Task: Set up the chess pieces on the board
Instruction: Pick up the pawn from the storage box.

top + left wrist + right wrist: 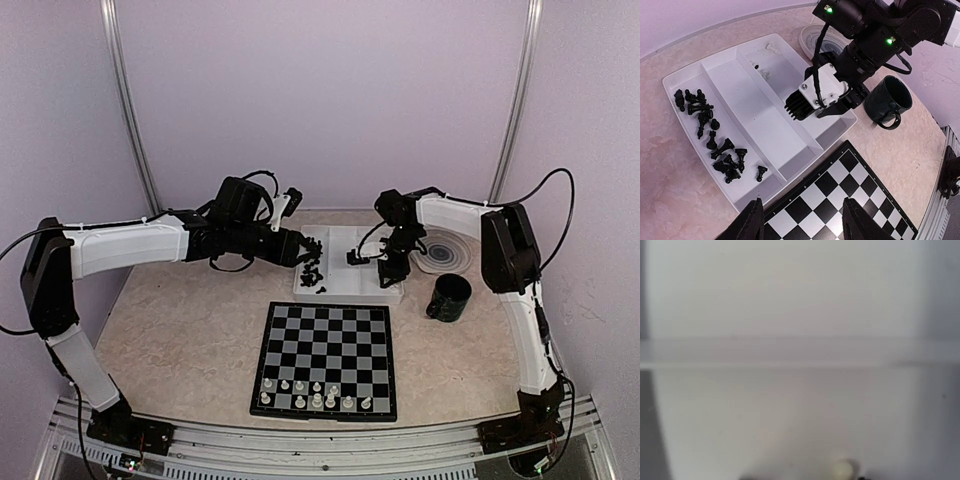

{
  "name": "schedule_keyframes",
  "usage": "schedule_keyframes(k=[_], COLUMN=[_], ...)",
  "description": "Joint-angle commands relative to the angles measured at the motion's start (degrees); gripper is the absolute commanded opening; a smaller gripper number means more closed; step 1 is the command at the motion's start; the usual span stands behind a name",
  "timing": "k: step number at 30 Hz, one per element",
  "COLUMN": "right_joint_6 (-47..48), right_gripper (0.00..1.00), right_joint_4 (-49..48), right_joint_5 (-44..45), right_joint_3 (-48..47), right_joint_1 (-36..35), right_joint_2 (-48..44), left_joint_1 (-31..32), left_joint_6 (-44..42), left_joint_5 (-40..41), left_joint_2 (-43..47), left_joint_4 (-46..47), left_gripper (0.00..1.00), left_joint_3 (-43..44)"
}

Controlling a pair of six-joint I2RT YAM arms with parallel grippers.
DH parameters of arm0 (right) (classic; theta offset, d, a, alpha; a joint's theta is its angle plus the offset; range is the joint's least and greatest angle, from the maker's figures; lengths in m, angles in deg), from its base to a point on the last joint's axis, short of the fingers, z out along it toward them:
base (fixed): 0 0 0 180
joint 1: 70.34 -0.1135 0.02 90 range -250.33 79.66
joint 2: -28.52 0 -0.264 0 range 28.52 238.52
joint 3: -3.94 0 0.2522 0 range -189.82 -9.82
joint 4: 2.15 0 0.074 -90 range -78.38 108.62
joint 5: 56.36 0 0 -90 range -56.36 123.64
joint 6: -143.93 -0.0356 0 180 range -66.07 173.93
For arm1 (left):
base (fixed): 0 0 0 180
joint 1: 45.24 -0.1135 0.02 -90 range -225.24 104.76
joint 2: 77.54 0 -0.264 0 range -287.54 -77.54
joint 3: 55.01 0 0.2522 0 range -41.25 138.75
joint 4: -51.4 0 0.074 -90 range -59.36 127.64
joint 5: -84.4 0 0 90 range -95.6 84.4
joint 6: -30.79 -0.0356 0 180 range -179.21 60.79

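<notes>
Chess pieces: white on the near rows of the board, black in the left compartment of the tray. We see the left gripper with jaws apart and empty. For the right gripper, the jaws stand part open.

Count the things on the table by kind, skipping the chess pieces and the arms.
chessboard: 1
white tray: 1
dark mug: 1
round patterned plate: 1
Total: 4

The tray lies behind the board, mug right of the tray
</notes>
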Motion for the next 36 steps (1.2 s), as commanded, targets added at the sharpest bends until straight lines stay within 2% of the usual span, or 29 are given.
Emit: schedule_keyframes(k=[1, 6, 17, 21, 27, 36], right_joint_6=[-5.37, -7.78, -9.41, -9.5, -9.38, -11.74], right_gripper=[0.51, 0.49, 0.37, 0.29, 0.2, 0.16], right_joint_4=[-1.81, -2.64, 2.11, 4.04, 4.43, 1.11], right_joint_5=[-2.63, -2.32, -1.29, -1.44, -4.15, -10.85], right_joint_3=[-0.64, -1.28, -5.89, -6.35, -5.94, -2.27], right_joint_1=[1.16, 1.71, 2.52, 2.55, 2.63, 3.26], right_joint_2=[0.6, 1.3, 4.31, 4.68, 3.88, -1.2], left_joint_1=[0.25, 0.49, 0.77, 0.94, 1.21, 1.48], left_joint_6=[-0.33, -0.4, -0.62, -0.77, -0.89, -0.81], left_joint_5=[-0.55, -0.68, -0.5, -0.38, -0.32, -0.11], left_joint_2=[0.43, 0.33, 0.35, 0.33, 0.5, 0.33], left_joint_4=[0.35, 0.26, -0.32, -0.61, -0.71, -0.14], left_gripper=[0.53, 0.54, 0.54, 0.54, 0.54, 0.54], left_joint_3=[0.81, 0.77, 1.16, 1.25, 1.34, 0.97])
